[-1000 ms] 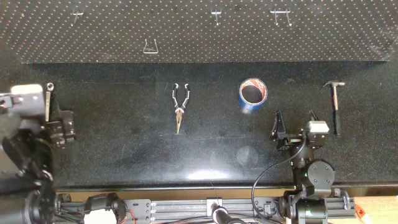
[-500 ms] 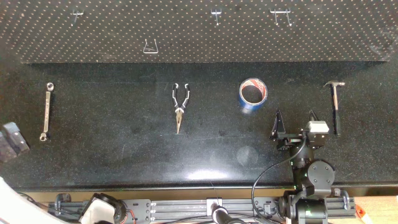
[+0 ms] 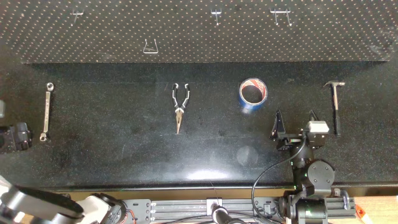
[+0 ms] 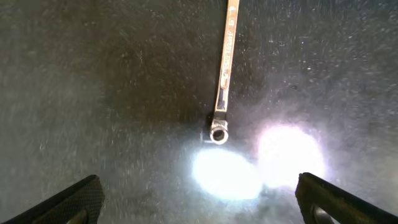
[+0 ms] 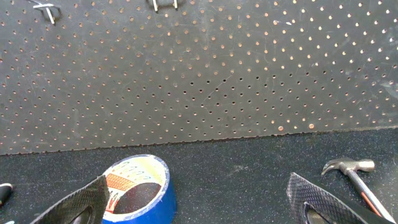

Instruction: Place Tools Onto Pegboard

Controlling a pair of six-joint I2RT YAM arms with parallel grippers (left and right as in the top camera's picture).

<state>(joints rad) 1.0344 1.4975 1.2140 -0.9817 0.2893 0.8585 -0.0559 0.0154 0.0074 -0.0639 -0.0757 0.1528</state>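
While the wrench (image 4: 224, 68) lies flat on the table (image 3: 124, 149), apart from the pegboard (image 3: 249, 37), the left gripper (image 4: 199, 202) hangs spread above its ring end. Judged as a pick approach, the next move calls for lowering astride the shank.

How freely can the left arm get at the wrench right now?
Probably yes: the left gripper hangs open just short of the wrench, which lies alone on the table with nothing between.
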